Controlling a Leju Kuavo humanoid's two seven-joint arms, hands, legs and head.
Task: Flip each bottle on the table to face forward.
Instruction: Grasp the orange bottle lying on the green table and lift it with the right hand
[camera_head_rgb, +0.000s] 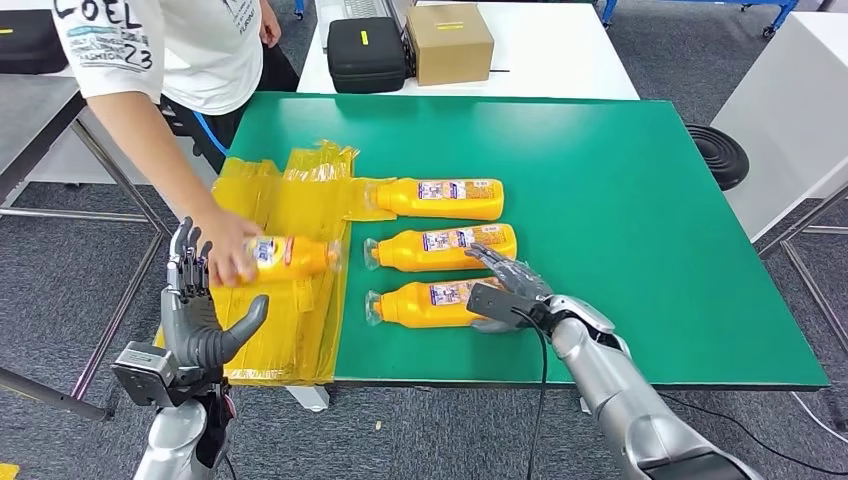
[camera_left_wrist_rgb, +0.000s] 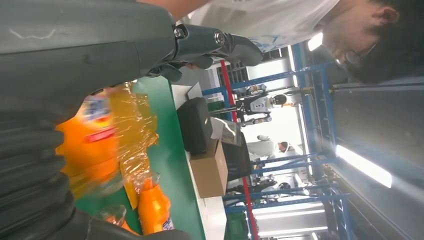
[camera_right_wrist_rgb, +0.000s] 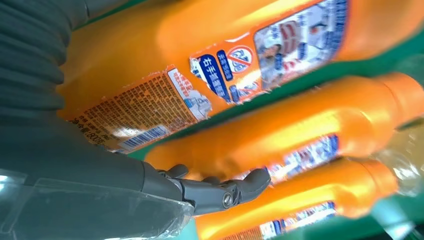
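Green table (camera_head_rgb: 620, 200) carries three orange bottles lying on their sides in a column, caps toward the robot's left, labels up: far bottle (camera_head_rgb: 445, 198), middle bottle (camera_head_rgb: 450, 247), near bottle (camera_head_rgb: 430, 302). A fourth bottle (camera_head_rgb: 290, 256) is being moved over crumpled yellow wrap (camera_head_rgb: 300, 190) at the table's left end, with a person's hand (camera_head_rgb: 228, 245) gripping it.

Right arm reaches in from the lower right, forearm angled up and to the left. Right hand (camera_head_rgb: 505, 290) sits at the base end of the near bottle, palm down, fingers extended and slightly apart, tips reaching toward the middle bottle. The right wrist view shows one dark finger (camera_right_wrist_rgb: 235, 189) lying against an orange bottle's side. The hand grips neither bottle; no closed hold is visible.

Left arm is raised at the table's left front corner, forearm near vertical. Left hand (camera_head_rgb: 200, 305) stands upright, fingers straight and close together, thumb spread to the side, holding nothing. It is just beside the person's hand and the fourth bottle, apart from both.

A black case (camera_head_rgb: 366, 53) and cardboard box (camera_head_rgb: 450, 42) stand on the white table beyond
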